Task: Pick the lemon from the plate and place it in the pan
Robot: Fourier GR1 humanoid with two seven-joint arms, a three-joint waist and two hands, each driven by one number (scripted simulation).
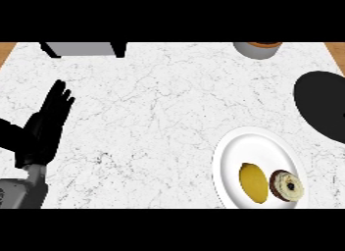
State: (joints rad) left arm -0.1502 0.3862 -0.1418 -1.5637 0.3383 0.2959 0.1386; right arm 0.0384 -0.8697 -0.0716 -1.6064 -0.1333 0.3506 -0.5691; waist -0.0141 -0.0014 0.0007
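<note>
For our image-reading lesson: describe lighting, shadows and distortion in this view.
Head view: even, flat light, no glare on the counter; hardly any shadow beside the lemon; the round plate looks stretched taller than wide; the black pan is cut by the right edge.

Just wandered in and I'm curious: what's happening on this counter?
Nothing is being handled right now. The lemon lies on a white plate beside a doughnut, at the lower right. The black pan it is meant for sits just beyond the plate, at the right edge. The robot's left hand rests open at the left, well away from the plate; its right hand only just shows at the right edge.
</note>
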